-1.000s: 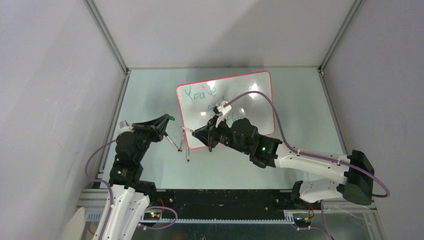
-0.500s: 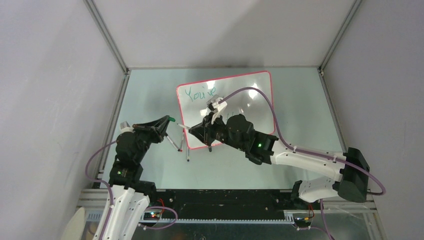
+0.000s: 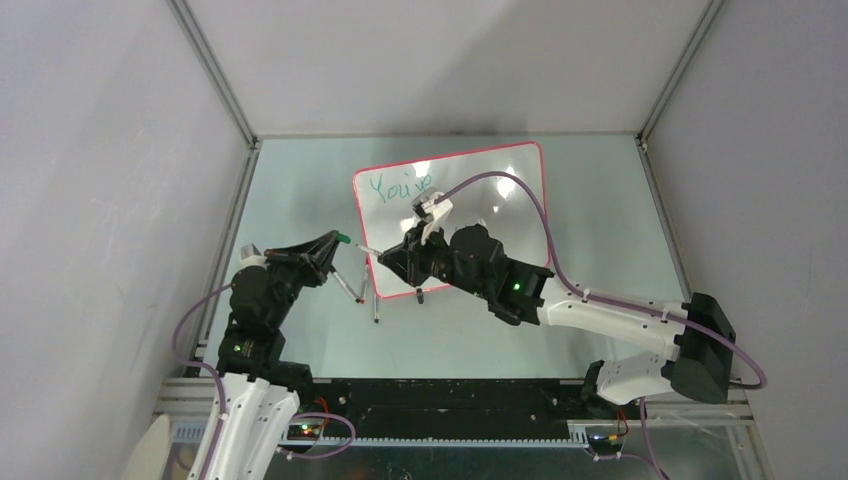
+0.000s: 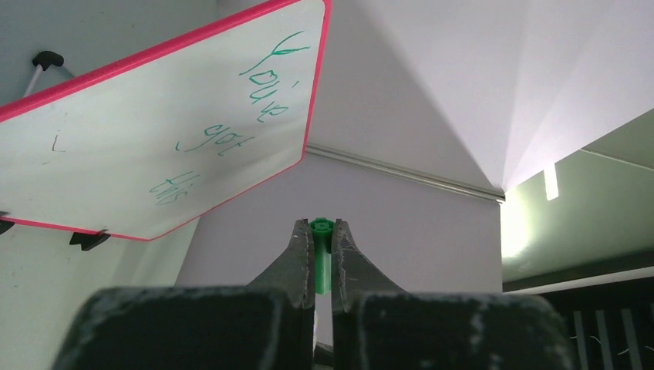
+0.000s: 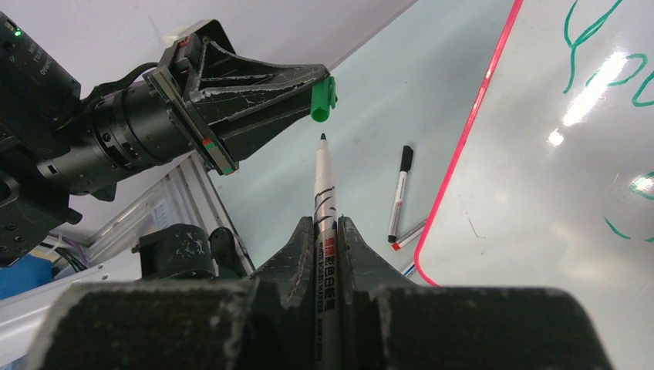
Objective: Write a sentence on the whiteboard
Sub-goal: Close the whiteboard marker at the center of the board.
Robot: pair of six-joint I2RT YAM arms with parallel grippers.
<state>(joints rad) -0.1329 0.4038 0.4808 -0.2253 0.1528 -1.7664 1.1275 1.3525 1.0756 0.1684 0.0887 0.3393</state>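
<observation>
The whiteboard point(image 3: 510, 175) stands tilted at the back middle of the table, white with a red-pink rim. The sentence point(image 4: 224, 139) reads "You've got this" in teal, in three stepped lines in the left wrist view. In the top view only "You've" point(image 3: 398, 186) shows; my right arm hides the other lines. My right gripper point(image 3: 385, 262) is shut on a white marker point(image 5: 322, 185) with its tip bare, off the board's left edge. My left gripper point(image 3: 338, 238) is shut on a green cap point(image 4: 321, 262). The marker tip points at the cap point(image 5: 322, 100), a short gap apart.
Loose markers point(image 3: 348, 285) lie on the table under the board's near left corner, also seen in the right wrist view point(image 5: 399, 193). Grey enclosure walls with metal frame rails stand on three sides. The board's black clip feet point(image 4: 86, 240) show on its lower edge.
My right gripper has moved only slightly with the marker, toward the left gripper's cap. The left arm has not moved.
</observation>
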